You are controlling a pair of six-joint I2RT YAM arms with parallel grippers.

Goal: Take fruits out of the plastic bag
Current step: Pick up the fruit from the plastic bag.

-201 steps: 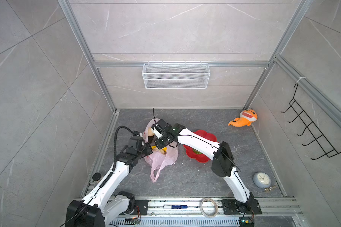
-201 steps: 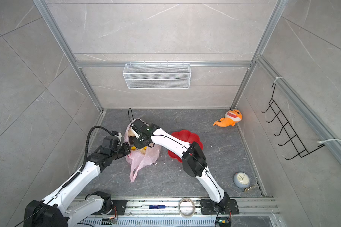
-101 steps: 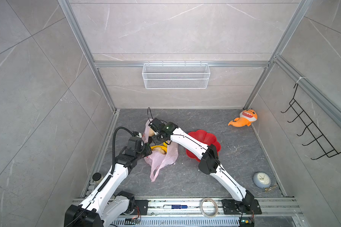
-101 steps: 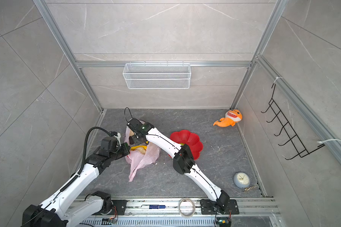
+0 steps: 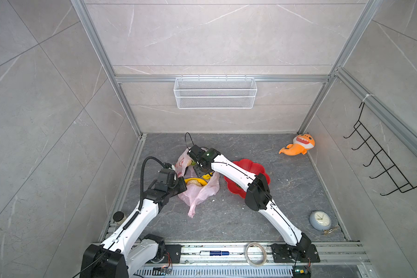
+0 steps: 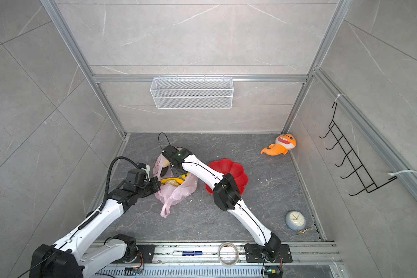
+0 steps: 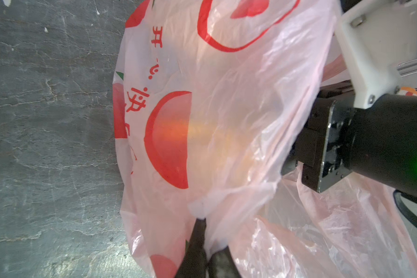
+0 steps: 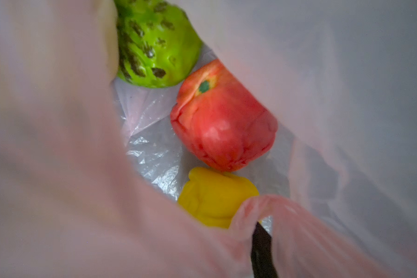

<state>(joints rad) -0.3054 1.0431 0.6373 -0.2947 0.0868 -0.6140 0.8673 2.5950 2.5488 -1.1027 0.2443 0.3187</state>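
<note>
The pink plastic bag (image 5: 199,193) (image 6: 176,191) lies left of centre on the floor, its mouth facing up. My left gripper (image 5: 182,186) (image 6: 158,184) (image 7: 204,231) is shut on a fold of the bag's film (image 7: 214,108). My right gripper (image 5: 201,169) (image 6: 177,169) reaches into the mouth. One dark finger (image 8: 261,248) stands off to the side; film hides the other. Nothing sits between the jaws. Ahead of it in the bag lie a bumpy green fruit (image 8: 154,43), a red apple (image 8: 222,120) and a small yellow fruit (image 8: 214,197). A banana (image 5: 194,180) (image 6: 170,180) shows in both top views.
A red flower-shaped plate (image 5: 253,167) sits right of the bag, under my right forearm. An orange plush shark (image 5: 297,145) lies at the back right, a small clock (image 5: 320,220) at the front right. A wire basket (image 5: 214,92) hangs on the back wall.
The right gripper's jaws have spread while it stays in the bag's mouth, and that arm's elbow has swung left. The left gripper keeps its pinch on the bag.
</note>
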